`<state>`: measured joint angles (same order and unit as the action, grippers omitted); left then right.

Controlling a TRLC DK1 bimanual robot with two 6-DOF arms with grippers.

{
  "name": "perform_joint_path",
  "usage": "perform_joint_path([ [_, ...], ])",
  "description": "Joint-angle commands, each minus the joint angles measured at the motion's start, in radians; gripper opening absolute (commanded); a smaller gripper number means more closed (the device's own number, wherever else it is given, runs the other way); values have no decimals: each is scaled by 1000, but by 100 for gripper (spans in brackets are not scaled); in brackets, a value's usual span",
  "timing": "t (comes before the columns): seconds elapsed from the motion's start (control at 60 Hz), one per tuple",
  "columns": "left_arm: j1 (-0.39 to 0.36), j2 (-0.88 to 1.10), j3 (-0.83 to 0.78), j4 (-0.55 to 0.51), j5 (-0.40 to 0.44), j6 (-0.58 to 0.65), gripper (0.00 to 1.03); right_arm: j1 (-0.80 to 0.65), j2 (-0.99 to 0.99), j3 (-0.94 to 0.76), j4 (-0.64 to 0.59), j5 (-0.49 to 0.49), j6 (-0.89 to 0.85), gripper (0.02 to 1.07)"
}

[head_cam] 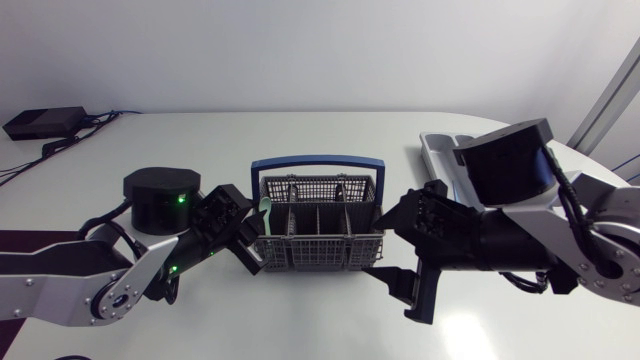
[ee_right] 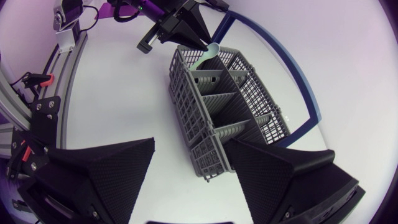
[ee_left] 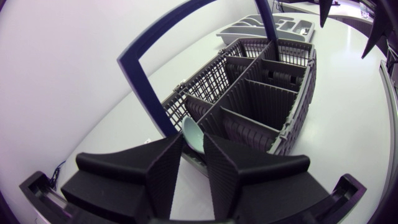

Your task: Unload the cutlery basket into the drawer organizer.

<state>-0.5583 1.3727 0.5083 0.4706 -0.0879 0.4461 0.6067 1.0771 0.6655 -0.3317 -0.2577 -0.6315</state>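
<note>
A grey mesh cutlery basket (head_cam: pixel 318 225) with a blue handle (head_cam: pixel 318 162) stands mid-table. At its left end, my left gripper (head_cam: pixel 250 238) is slightly open at a pale green spoon (head_cam: pixel 265 207) that sticks up out of the end compartment. In the left wrist view the spoon (ee_left: pixel 192 133) shows in the narrow gap at the gripper (ee_left: pixel 193 155) tips. My right gripper (head_cam: pixel 400 256) stands open at the basket's right end. In its wrist view the basket (ee_right: pixel 217 106) lies ahead of the wide-apart gripper (ee_right: pixel 193 180). The other compartments look empty.
The pale grey drawer organizer (head_cam: pixel 437 150) lies at the back right, partly behind my right arm; it also shows beyond the basket as the organizer (ee_left: pixel 261 25). A black box with cables (head_cam: pixel 45 122) sits at the table's far left.
</note>
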Motion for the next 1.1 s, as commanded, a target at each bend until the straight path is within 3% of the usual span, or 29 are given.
perform_joint_path([
  [0.0,5,31,33,14,-10,9,28,-5,-11,-30,13,-3,16,88],
  [0.483,-12,88,91,7,-10,-15,27,-5,-22,-35,13,-3,18,88],
  [0.617,-9,89,102,-1,-9,-23,20,-5,-20,-37,13,-3,18,88],
  [1.083,-23,131,142,-36,-7,-27,20,-5,-22,-43,13,-3,18,88],
])
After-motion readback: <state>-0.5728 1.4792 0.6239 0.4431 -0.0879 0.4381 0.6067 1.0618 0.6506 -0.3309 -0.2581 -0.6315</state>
